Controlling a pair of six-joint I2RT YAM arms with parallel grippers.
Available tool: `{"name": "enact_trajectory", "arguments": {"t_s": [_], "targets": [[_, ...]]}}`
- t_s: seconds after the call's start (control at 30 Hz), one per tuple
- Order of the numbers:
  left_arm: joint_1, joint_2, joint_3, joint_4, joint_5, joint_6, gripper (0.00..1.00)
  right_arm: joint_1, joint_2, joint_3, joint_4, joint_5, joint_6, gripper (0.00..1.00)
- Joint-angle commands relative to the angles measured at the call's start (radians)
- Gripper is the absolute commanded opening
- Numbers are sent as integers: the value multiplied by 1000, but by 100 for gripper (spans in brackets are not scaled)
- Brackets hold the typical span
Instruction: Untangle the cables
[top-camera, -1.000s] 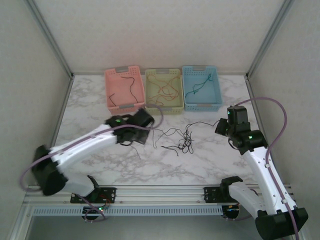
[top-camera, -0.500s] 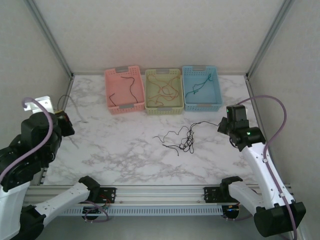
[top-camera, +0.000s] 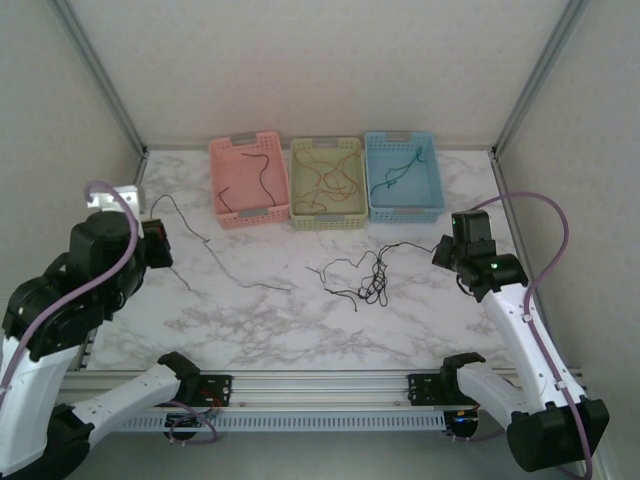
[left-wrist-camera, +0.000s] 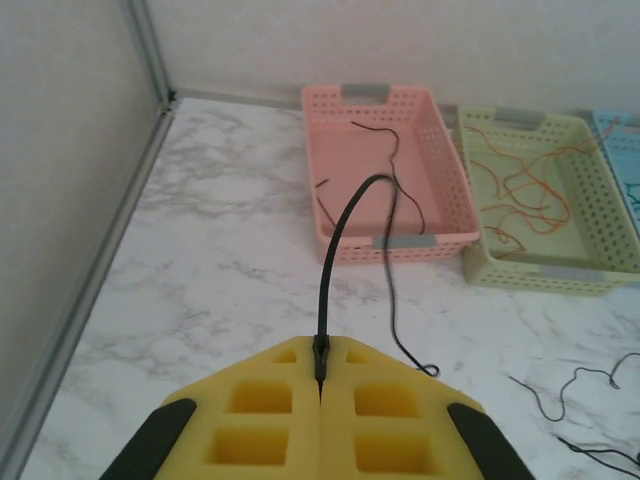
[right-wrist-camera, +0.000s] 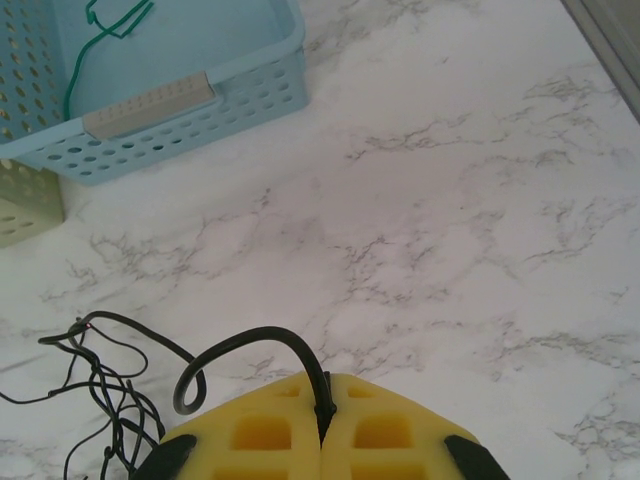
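Note:
A knot of thin black cables lies on the marble table, right of centre. My left gripper is raised at the far left and is shut on one black cable. That cable trails free across the table toward the middle. In the left wrist view the yellow fingers pinch this cable at their tips. My right gripper is at the right, shut on another black cable that runs to the knot.
Three baskets stand in a row at the back. The pink basket holds a black cable, the yellow-green basket holds reddish-orange cables, and the blue basket holds a teal cable. Side walls stand close on both sides.
My left arm has swung from the table's middle out to the far left and up, drawing one black cable away from the knot. The right gripper has barely moved.

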Motion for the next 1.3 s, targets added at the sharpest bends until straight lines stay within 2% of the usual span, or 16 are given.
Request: {"name": "enact_trajectory", "arguments": {"t_s": [0.0,0.3,0.43,0.6,0.83,1.13,1.27], "targets": [[8,64,46,87,59,33,0,-4,-11,-11,21,-19,-4,0],[21,356,326,204,17,135,0,-4,-11,-20,29,-43,2,0],[63,502,469,235,36,153,0,-5,-11,-22,30,-49,6,0],[138,617,566,321,157,152,0,-4,-46,-34,31,-48,1,0],[226,812,746,314,229,144,0,-5,-53,-24,11,-70,-3,0],[308,1032,738,332,285,100,0,-4,-85,-7,-32,-56,-8,0],[336,1073,700,352,305,89,0,-5,-84,-5,-34,-62,-10,0]]}}
